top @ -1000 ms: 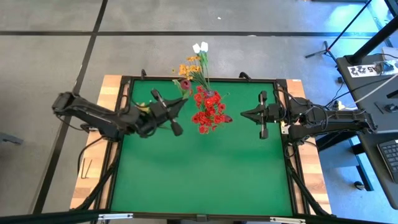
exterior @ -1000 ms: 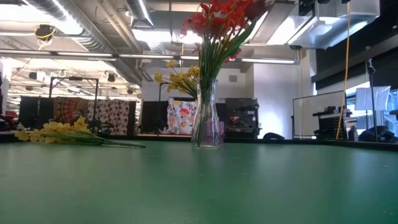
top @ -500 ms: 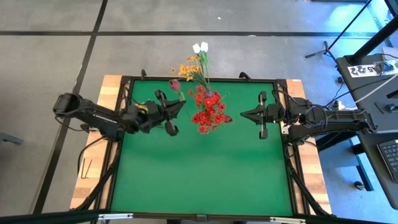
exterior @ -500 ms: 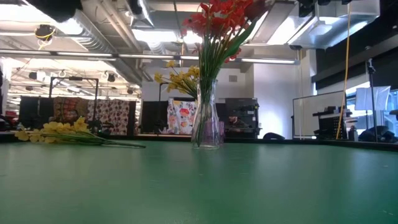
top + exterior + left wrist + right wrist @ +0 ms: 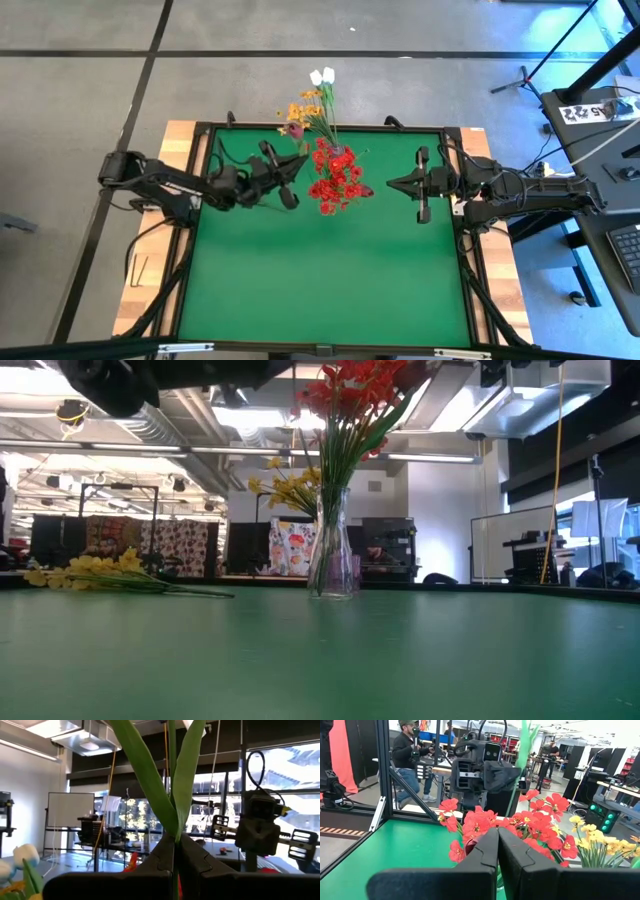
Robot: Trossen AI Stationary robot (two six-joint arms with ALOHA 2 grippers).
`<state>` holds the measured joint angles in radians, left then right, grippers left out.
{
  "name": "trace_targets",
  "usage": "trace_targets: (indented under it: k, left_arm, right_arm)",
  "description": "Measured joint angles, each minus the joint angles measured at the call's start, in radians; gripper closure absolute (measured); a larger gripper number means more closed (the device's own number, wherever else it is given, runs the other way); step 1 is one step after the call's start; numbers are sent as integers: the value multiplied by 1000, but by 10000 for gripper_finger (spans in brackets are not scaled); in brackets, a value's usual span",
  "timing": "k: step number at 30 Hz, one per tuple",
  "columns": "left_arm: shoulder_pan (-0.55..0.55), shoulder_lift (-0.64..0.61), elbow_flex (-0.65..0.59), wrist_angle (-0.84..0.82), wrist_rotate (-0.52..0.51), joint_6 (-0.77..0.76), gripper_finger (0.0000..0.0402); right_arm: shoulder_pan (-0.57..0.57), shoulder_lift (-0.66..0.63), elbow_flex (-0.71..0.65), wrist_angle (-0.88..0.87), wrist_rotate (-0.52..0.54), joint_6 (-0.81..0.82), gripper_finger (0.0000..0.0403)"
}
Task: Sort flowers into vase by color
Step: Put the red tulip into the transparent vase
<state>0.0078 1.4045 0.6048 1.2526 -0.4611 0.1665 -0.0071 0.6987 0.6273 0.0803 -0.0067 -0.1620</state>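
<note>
Left of the vase [image 5: 332,550], yellow flowers [image 5: 95,571] lie on the green table [image 5: 330,270]; the left gripper [image 5: 290,170] pinches a pink-budded stem [image 5: 172,780] beside the vase's red flowers [image 5: 335,180]; the right gripper [image 5: 392,183] waits opposite, fingers together.

We see a robotics lab: exposed ceiling ducts [image 5: 150,420], a whiteboard [image 5: 70,812], seated people [image 5: 412,755] behind the green surface [image 5: 330,260].

Red flowers [image 5: 336,178], yellow-orange flowers [image 5: 305,110] and white buds [image 5: 321,76] are seen above a green table [image 5: 320,270].
</note>
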Motion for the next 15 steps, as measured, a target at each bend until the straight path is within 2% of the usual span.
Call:
trace_targets:
  k: [5,9,15]
  left_arm:
    - [23,16,30,-4,3,32,401]
    - [31,16,51,0,78,14,401]
    - [24,46,52,-17,90,0,401]
  right_arm:
    - [0,0,0,0,0,0,393]
    - [0,0,0,0,3,0,393]
    - [0,0,0,-1,3,-3,393]
